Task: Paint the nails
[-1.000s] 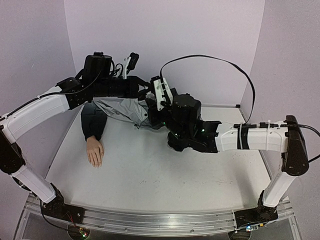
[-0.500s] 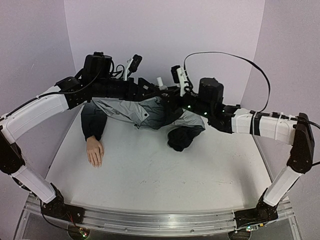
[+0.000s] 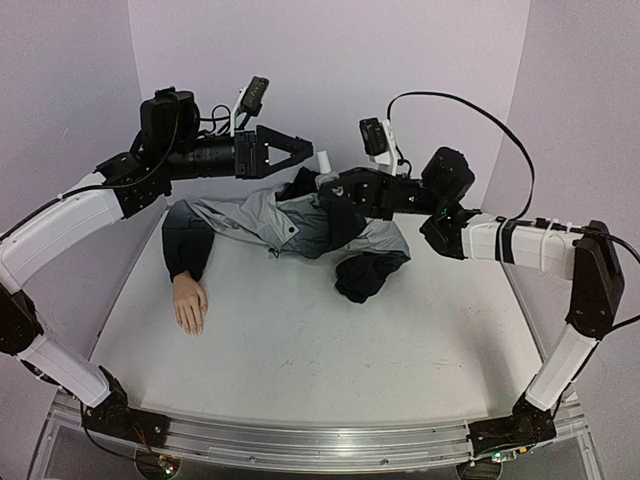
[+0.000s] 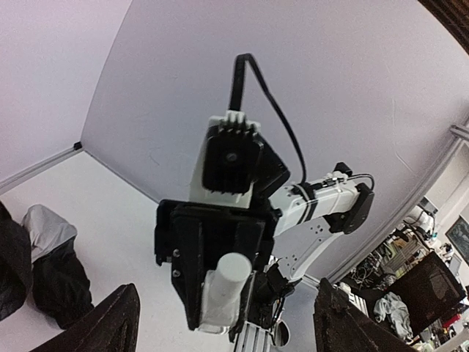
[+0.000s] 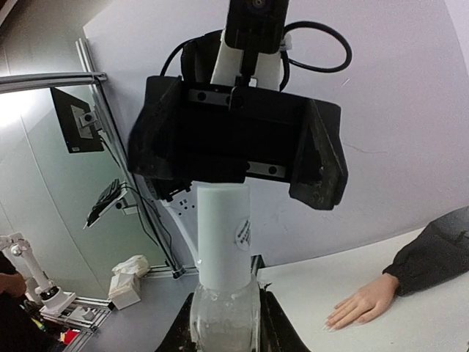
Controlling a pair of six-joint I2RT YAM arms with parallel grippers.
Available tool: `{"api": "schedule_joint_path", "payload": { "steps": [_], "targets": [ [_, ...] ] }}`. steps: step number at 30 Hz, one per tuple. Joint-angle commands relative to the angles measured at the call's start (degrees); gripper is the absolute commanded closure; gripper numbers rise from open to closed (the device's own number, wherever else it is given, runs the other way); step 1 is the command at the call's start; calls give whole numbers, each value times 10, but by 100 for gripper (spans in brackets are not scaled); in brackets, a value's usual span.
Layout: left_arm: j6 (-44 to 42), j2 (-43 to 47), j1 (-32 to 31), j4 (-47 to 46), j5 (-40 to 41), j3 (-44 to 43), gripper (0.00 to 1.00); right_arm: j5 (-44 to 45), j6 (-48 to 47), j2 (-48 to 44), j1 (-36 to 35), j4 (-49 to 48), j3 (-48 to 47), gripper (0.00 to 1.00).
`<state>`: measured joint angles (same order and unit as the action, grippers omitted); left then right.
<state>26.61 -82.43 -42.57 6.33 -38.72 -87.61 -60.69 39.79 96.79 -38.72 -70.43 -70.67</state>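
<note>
The pale mannequin hand (image 3: 190,305) lies palm down at the table's left, its sleeve in the grey-black jacket (image 3: 285,222). Its nails (image 5: 331,324) are tiny pale tips; in the top view they are too small to make out. My right gripper (image 3: 330,186) is shut on a small clear glass bottle (image 5: 223,319) with a tall white cap (image 5: 222,231), held in the air above the jacket. My left gripper (image 3: 306,151) is open and faces the cap (image 3: 322,160) from the left, its fingertips just short of it. In the left wrist view the cap (image 4: 231,275) points at me.
The jacket's dark second sleeve (image 3: 365,275) is bunched near the table's middle. Purple walls (image 3: 330,60) close in the back and both sides. The right arm's cable (image 3: 470,110) loops high at the back right.
My left gripper has opened and pulled back to the left, off the cap. My right arm has shifted and tilted a little above the jacket, carrying the bottle.
</note>
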Motion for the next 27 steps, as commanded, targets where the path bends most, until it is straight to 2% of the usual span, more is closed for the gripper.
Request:
{"api": "schedule_joint_path", "payload": {
  "steps": [1,4,11,16,19,24,26,27],
  "targets": [
    [24,-31,-1,-59,-76,-39,22,-45,111,23,1,-176,9,100],
    [19,-56,-14,-61,-106,-68,29,-39,133,29,1,-211,17,100],
    [16,-85,-30,-59,-108,-90,46,-30,124,16,1,-218,34,100],
    [16,-90,-31,-59,-103,-91,64,-18,109,5,1,-217,47,100],
    [11,-91,-31,-54,-99,-90,78,3,97,-3,1,-216,56,100],
    [-8,-86,-32,-29,-75,-78,91,55,73,-20,2,-208,77,100],
    [-20,-79,-33,-13,-53,-72,100,82,53,-28,3,-182,82,100],
    [-29,-75,-34,-1,-41,-69,100,100,33,-36,3,-151,83,100]
  ]
}}
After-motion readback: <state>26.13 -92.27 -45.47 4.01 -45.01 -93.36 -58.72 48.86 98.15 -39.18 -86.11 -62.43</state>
